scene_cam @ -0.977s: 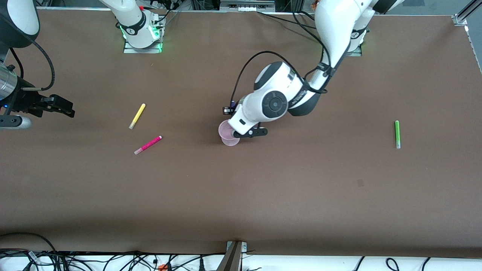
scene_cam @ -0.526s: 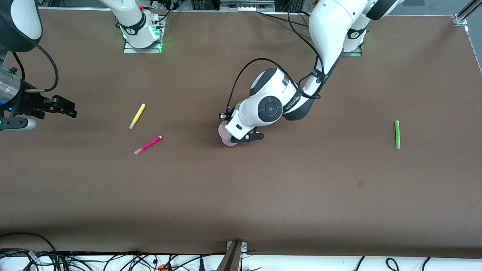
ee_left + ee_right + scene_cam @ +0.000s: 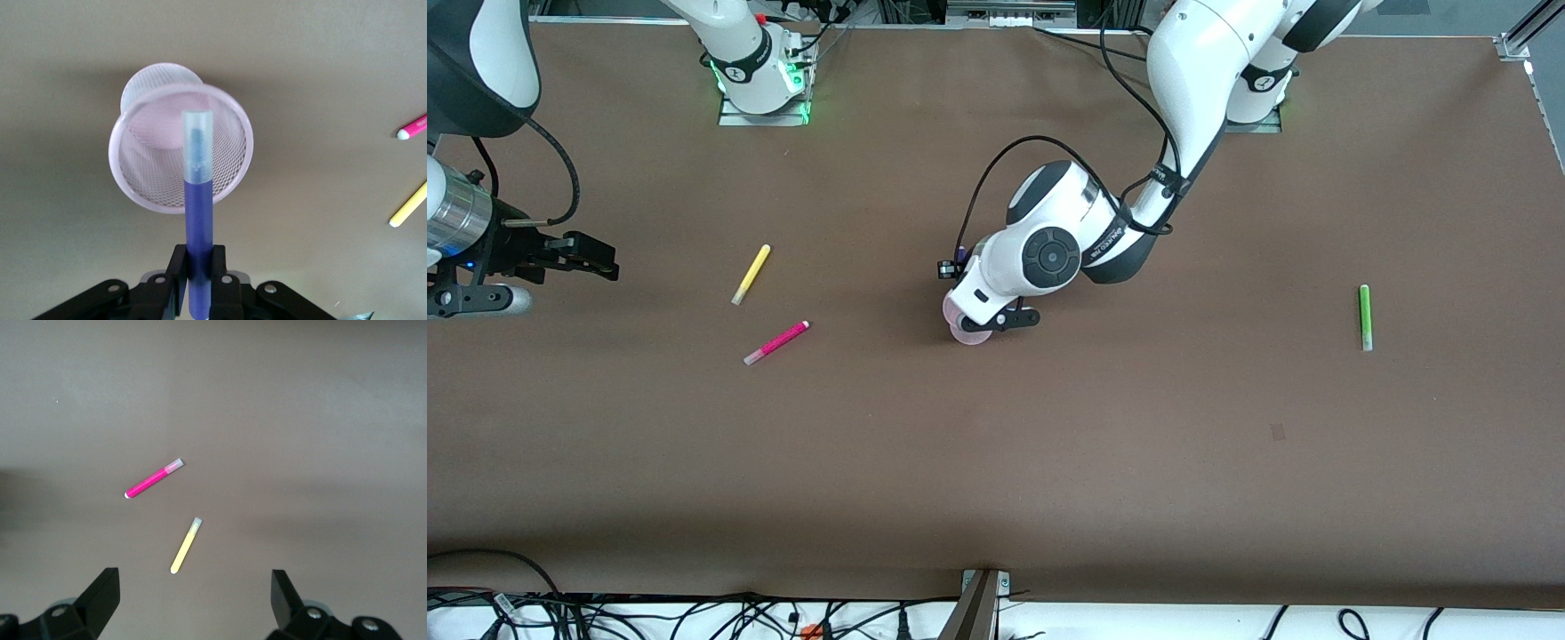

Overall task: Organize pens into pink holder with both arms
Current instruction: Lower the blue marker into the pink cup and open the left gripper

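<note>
**A:** How do these pens handle, would you say?

**B:** Light, stiff and smooth, I judge, so a pinch across the barrel near the middle should hold without tipping. The left gripper [image 3: 198,277] already does roughly that: its fingers are clamped on the purple pen [image 3: 198,227] at the coloured barrel, leaving the pale end free.

**A:** Which way does that pen point?

**B:** Its long axis runs straight out from the fingers, pale end leading, aimed into the mouth of the pink holder [image 3: 967,324]. In the left wrist view the tip sits over the open rim. Whether it has entered the cup, I cannot tell.

**A:** And the holder itself?

**B:** A mesh cup, probably very light, so a pen that nudges the rim could tip or slide it. It stands on the table [image 3: 1049,462] directly under the left gripper [image 3: 996,313].

**A:** Where are the others, relative to the holder?

**B:** The magenta pen [image 3: 776,343] lies toward the right arm's end of the table from the holder, slightly nearer the front camera, its axis slanted, pale end pointing away from the holder. The yellow pen [image 3: 751,274] lies farther from the camera than the holder, steeper, its pale end toward the camera. The green pen [image 3: 1364,316] lies well apart toward the left arm's end, pale end toward the camera.

**A:** The right arm?

**B:** The right gripper [image 3: 574,256] waits, fingers spread wide and holding nothing, past the yellow pen from the holder.
</note>
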You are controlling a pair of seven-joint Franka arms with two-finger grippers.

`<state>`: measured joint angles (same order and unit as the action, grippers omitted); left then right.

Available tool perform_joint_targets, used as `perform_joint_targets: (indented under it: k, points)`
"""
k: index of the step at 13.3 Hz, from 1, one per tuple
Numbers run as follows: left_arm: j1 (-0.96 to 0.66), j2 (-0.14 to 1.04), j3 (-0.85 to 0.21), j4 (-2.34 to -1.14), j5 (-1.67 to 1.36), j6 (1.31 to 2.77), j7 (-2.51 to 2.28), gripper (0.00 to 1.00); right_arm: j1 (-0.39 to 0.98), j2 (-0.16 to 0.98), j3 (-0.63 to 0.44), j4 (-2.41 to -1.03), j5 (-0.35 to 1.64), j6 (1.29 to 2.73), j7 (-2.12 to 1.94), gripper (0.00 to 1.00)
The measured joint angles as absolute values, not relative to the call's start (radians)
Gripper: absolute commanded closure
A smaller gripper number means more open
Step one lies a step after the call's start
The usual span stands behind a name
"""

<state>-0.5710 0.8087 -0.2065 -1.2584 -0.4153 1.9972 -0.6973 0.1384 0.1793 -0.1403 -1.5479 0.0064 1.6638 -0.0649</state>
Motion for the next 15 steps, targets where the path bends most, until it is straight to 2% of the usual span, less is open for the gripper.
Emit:
perform_joint_targets:
  k: [15]
  points:
    - [-0.570, 0.831, -0.205, -1.239, -0.419, 1.971, -0.698, 1.00, 0.142, 0.179, -0.140, -1.547, 0.006, 1.665, -0.065, 0.00]
